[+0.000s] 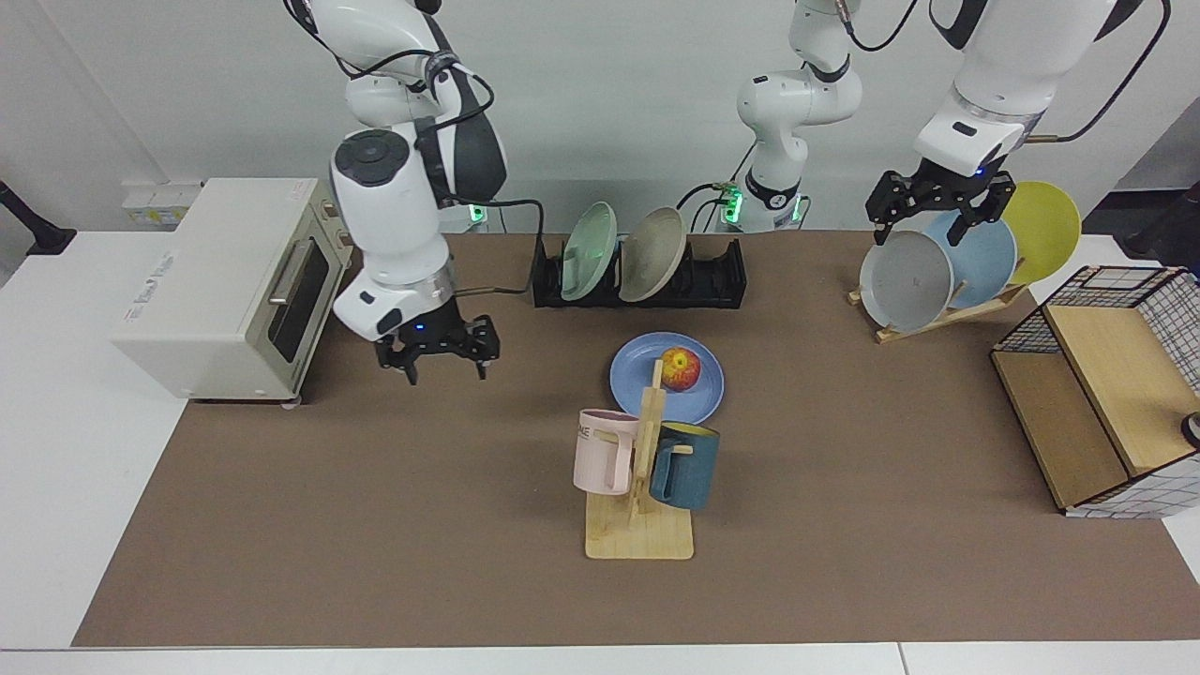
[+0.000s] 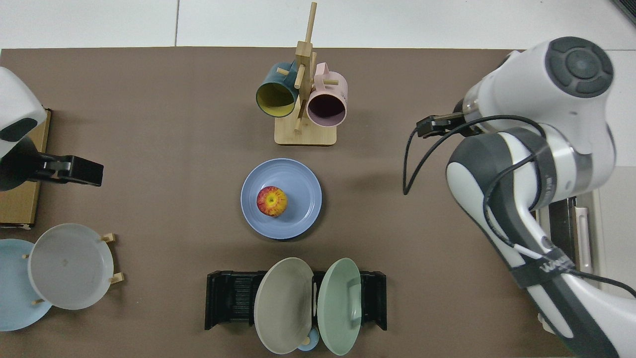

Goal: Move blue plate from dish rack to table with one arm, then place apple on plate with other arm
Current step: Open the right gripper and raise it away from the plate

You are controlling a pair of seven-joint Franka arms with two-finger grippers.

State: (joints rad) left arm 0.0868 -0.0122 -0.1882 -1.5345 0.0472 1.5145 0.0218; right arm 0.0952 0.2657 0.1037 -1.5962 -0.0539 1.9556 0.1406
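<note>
In the facing view the wooden mug stand's post covers the near edge of the blue plate. From above, the right arm's wrist hides only part of the right end effector, and the left end effector shows only partly. The toaster oven lies mostly under that arm. The sky-blue plate is cut by the picture's edge.

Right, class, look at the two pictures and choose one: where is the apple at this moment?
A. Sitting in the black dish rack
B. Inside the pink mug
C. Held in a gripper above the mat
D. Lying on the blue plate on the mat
D. The apple lies on the blue plate, which rests flat on the brown mat between the dish rack and the mug stand; neither gripper is near it.
</note>
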